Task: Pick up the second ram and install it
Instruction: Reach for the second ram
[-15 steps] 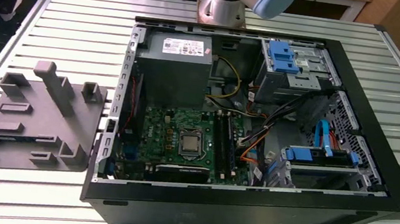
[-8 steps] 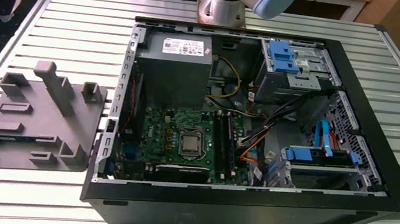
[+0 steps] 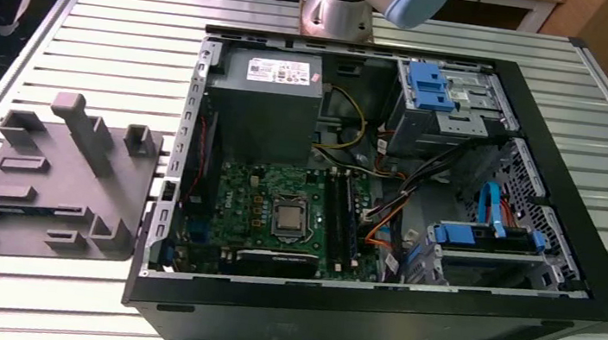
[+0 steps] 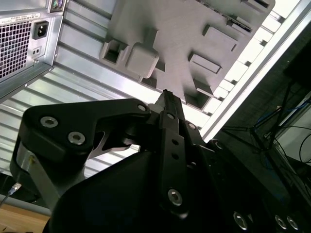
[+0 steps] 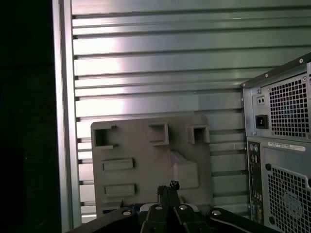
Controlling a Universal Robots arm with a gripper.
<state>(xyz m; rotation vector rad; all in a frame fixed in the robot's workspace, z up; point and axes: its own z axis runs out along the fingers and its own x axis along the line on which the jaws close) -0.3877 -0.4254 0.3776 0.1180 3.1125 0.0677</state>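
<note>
- Second ram, a thin flat memory stick: it cannot be told apart with certainty. The only narrow dark strips of that form stand in the long slot of the grey holder and in the bank of long black slot sockets [image 3: 343,214], and whether a stick is seated there cannot be told.
- Green motherboard [image 3: 248,198]: it lies flat in the floor of the case. A square silver processor [image 3: 288,218] sits near its middle, and the slot bank runs along its edge on the exterior view's right.
- Open black tower computer case [image 3: 569,281]: it lies on its side at the middle of the table, with a grey power supply box [image 3: 266,104] at its far end.
- Black two-finger gripper [image 4: 165,95] [image 5: 168,187]: it is closed. In both wrist views the fingertips press together with nothing seen between them, and they hang above the holder, apart from it.
- Grey moulded plastic parts holder [image 3: 47,182] [image 4: 184,39] [image 5: 146,160]: it rests near the table's edge on the exterior view's left, just beside the case.
- Slatted aluminium table [image 3: 123,35]: it carries both case and holder.
- Silver-and-blue arm segment [image 3: 348,2]: it rises at the table's far edge.
</note>
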